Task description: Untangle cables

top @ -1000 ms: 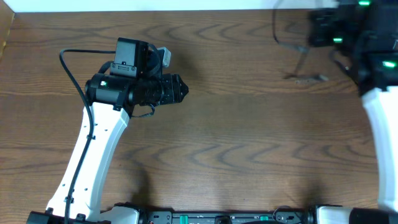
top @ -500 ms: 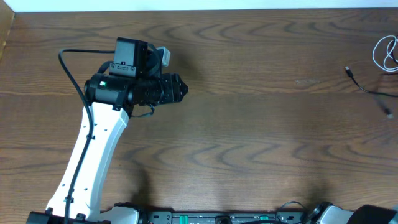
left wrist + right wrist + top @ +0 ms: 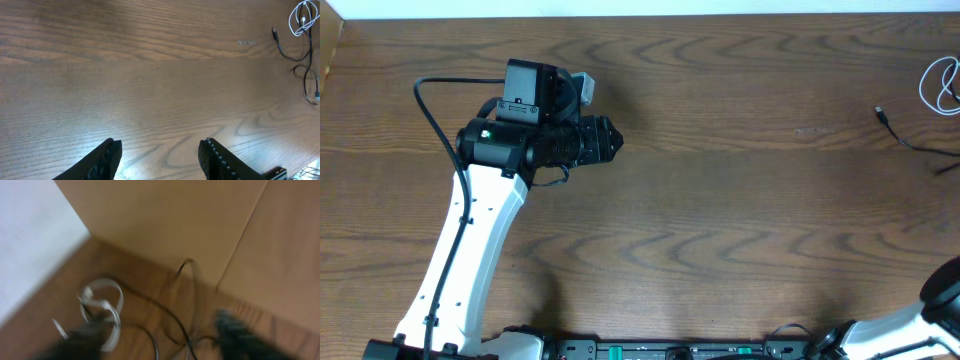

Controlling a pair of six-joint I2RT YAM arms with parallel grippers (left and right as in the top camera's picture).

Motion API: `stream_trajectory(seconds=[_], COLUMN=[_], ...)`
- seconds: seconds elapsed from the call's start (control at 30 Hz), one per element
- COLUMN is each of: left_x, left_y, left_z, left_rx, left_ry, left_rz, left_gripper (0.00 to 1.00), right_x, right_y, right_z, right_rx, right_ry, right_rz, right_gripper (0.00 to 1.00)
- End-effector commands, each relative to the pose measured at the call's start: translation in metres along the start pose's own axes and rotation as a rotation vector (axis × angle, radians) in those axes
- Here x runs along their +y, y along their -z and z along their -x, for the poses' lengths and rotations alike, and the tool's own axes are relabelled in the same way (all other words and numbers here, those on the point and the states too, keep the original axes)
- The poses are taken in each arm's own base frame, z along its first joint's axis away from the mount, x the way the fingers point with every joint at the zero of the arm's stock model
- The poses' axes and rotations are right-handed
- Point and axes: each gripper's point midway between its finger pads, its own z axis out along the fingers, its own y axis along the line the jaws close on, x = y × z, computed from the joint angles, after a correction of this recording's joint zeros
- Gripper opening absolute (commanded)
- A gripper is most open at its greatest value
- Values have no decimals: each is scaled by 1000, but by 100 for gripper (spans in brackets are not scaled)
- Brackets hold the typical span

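- The counter [image 3: 720,210] is dark brown wood with a wavy, flowing grain. It is matte, with a pale sheen low in the left wrist view.
- The white cable [image 3: 942,85] lies in a small loose coil of thin loops at the upper right edge of the overhead frame. It also sits in the upper right corner of the left wrist view.
- The black cable [image 3: 892,128], thin and kinked, trails just below that coil, and its small plug end points toward the upper left.
- The left hand [image 3: 159,157] hangs over bare wood at the bottom of its own view. Its dark ribbed fingers [image 3: 220,160] are partly spread and hold nothing, well apart from both cables.
- The right hand [image 3: 160,340] is badly blurred. Two dark fingers stand wide apart low in its frame, with white loops and black cord on the wood beyond. I cannot tell whether it touches them.
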Motion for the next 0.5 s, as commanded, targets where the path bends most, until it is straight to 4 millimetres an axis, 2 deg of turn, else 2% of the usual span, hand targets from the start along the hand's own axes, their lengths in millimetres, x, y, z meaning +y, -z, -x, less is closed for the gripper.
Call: stream_trajectory(seconds=[0.0,0.13,0.27,0.37,0.4,0.43,0.47], left_x=[-3,-3,-3,-3,-3,-3,-3], left_y=[3,3,3,3,3,3,3], left_z=[0,1,1,1,1,1,1], left_rx=[-9,-10,-12,-13,-13,-13,-13], left_ry=[-14,-15,-16,-16,-16,-16,-16], left_rz=[-15,-15,-16,-15,-15,-15,-13], left_gripper=[54,54,54,56,61,64,67], right_x=[15,38,65,104,125,135,154], right_y=[-10,-1,16,43,62,72,92], right_z=[-33,-51,-66,-82,-89,-92,-97], right_rx=[113,190,266,353,394,413,441], right_ry=[25,38,47,51,55,59,79], right_rz=[49,153,283,481,590,646,757], right_gripper=[99,99,99,99,99,99,99])
